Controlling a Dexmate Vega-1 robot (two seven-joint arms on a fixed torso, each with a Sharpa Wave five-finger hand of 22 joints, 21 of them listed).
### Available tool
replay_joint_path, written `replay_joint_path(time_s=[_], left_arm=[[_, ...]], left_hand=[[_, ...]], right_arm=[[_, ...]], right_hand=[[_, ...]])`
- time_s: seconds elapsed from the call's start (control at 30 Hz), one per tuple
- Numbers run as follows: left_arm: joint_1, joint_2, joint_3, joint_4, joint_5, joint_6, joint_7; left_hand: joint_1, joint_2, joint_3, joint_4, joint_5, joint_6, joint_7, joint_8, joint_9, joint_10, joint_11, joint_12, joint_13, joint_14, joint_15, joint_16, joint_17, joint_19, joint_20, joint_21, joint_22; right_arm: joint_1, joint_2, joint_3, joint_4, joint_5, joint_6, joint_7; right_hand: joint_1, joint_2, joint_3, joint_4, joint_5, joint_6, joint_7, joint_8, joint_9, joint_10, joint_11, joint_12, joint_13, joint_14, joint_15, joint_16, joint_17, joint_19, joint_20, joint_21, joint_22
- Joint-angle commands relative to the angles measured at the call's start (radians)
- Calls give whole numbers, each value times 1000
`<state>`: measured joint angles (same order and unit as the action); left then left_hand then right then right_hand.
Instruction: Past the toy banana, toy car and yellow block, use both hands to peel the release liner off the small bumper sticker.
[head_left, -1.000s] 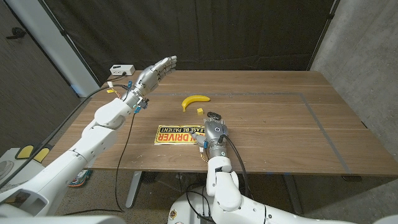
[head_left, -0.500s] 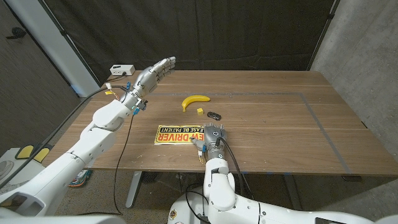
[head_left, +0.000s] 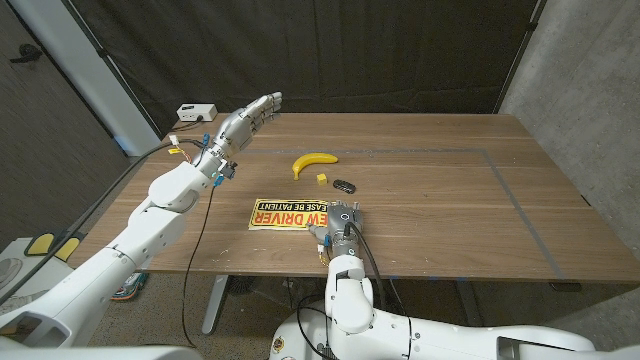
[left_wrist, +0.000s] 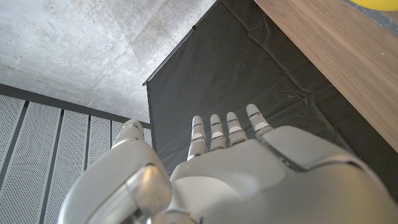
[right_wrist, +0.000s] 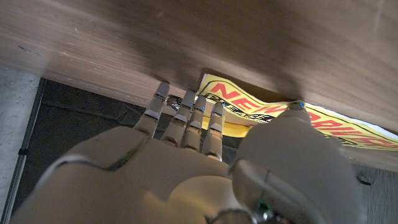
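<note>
The yellow bumper sticker (head_left: 288, 214) with red "DRIVER" lettering lies flat near the table's front edge. My right hand (head_left: 340, 222) sits at its right end. In the right wrist view that hand (right_wrist: 186, 168) has its fingers stretched out, with the fingertips (right_wrist: 186, 99) on the wood at the sticker's (right_wrist: 261, 106) corner and the thumb over its edge; no grip shows. Behind the sticker lie the toy banana (head_left: 314, 161), the small yellow block (head_left: 322, 179) and the dark toy car (head_left: 345, 185). My left hand (head_left: 250, 115) hangs raised at the far left, fingers straight and apart (left_wrist: 249, 180), holding nothing.
A white box (head_left: 197, 110) sits at the table's far left corner. Bare wood (head_left: 450, 200) stretches across the right half of the table. A dark curtain hangs behind the table.
My right hand has come down onto the table, uncovering the toy car. The sticker and my left hand stay where they were.
</note>
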<state>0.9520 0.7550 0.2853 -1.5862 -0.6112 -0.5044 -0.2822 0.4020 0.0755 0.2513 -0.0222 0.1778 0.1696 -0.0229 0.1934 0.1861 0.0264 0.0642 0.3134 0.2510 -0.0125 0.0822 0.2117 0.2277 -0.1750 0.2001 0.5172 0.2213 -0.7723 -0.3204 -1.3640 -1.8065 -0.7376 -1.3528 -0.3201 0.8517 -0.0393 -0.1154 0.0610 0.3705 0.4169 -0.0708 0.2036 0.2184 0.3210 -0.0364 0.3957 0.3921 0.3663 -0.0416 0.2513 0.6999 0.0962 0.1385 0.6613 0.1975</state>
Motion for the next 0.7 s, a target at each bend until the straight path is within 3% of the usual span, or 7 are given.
replay_joint_path(time_s=[0.03,0.17,0.27,0.33,0.47,0.53,0.7], left_arm=[[-11,-3,7,7,3,4,-5],[-15,-2,9,9,4,8,-7],[-18,-4,10,13,1,12,-9],[-21,-3,12,15,0,14,-11],[-26,-2,15,20,-3,23,-16],[-28,-3,16,23,-4,26,-16],[-35,-4,20,29,-7,34,-22]], left_hand=[[-12,0,1,-9,-2,-3,1,3,0,2,6,-5,1,-4,1,6,-1,-17,0,-3,1],[-14,0,1,-10,-2,-4,2,2,0,1,5,-6,1,-5,0,6,-1,-17,0,-4,1],[-15,0,1,-10,-2,-4,1,2,0,1,5,-6,1,-5,0,6,-1,-17,0,-4,1],[-15,0,1,-11,-2,-4,1,2,0,0,6,-7,1,-5,0,7,-1,-17,0,-4,1],[-16,0,1,-11,-2,-4,1,2,0,-1,5,-8,1,-5,0,7,-2,-17,0,-4,1],[-17,0,1,-12,-2,-6,1,2,0,-3,5,-9,1,-6,2,6,-2,-18,1,-4,1],[-17,0,2,-14,-2,-11,-1,0,0,-5,1,-10,1,-8,7,6,-2,-21,3,-6,1]], right_arm=[[55,1,-56,52,87,-38,-57],[66,-4,-68,58,107,-37,-73],[41,-15,-42,58,119,14,-134],[7,-19,-8,69,118,73,-204],[-67,-29,80,78,129,220,-340],[-111,-25,137,85,144,301,-414],[-193,-27,257,79,193,499,-543]], right_hand=[[69,23,9,-26,16,63,-19,24,-1,111,-26,45,10,77,-78,44,16,34,-14,12,1],[116,45,18,-49,25,137,-39,40,-3,176,-63,73,16,136,-107,87,36,58,-31,19,1],[159,81,36,-64,36,201,-39,53,-5,236,-58,93,11,182,-113,111,45,88,-19,29,0],[184,114,51,-69,48,259,-37,65,-7,303,-53,114,4,239,-123,129,42,119,-10,40,-2],[212,163,78,-74,52,409,-42,100,-13,441,-67,152,-19,339,-141,145,25,163,-24,54,-6],[245,201,112,-86,45,489,-37,119,-16,510,-60,173,-28,385,-146,150,18,185,-29,62,-7],[277,234,167,-92,22,561,-29,137,-18,588,-52,201,-30,425,-151,146,10,197,-38,67,-8]])
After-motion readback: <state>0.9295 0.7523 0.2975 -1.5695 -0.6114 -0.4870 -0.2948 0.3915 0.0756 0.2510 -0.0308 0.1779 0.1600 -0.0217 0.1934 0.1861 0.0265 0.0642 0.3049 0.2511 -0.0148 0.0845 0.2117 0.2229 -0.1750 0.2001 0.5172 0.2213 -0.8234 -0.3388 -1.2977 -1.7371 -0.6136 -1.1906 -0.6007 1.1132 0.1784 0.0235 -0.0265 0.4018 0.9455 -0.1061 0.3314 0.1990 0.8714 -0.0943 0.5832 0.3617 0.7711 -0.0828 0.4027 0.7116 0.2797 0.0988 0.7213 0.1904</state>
